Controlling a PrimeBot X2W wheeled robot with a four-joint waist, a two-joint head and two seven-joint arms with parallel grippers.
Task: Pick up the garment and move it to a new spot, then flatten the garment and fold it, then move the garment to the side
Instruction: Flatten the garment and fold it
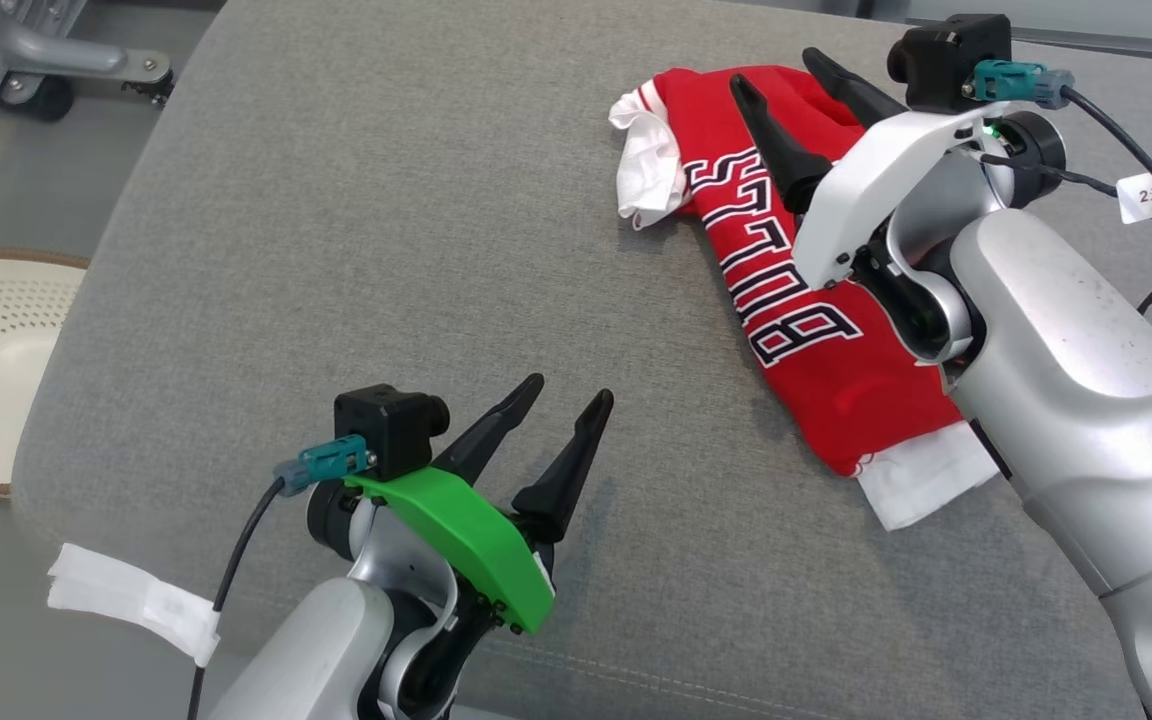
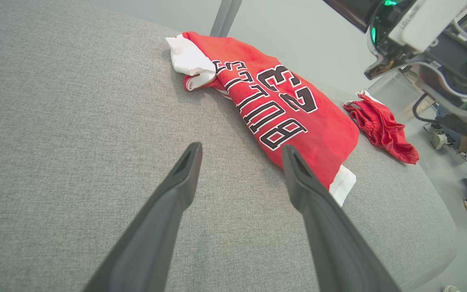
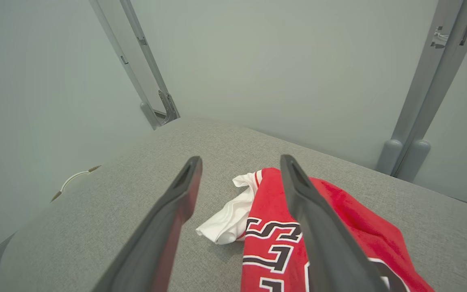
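The red jersey (image 1: 796, 330) lies folded into a long strip on the right part of the grey cushion (image 1: 336, 250), probably because it was set aside there. The right gripper (image 1: 776, 68) hangs over its far end, fingers wide apart, holding nothing. The left gripper (image 1: 569, 388) is also wide open and empty, over bare cushion.

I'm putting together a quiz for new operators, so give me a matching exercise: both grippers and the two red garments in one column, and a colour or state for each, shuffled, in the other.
1 left gripper
2 right gripper
3 jersey
4 small red garment

A crumpled near the cushion's far edge
B white shell, open over the jersey
C green shell, open over bare cushion
D lying lettering up

Pairs: 1-C, 2-B, 3-D, 4-A
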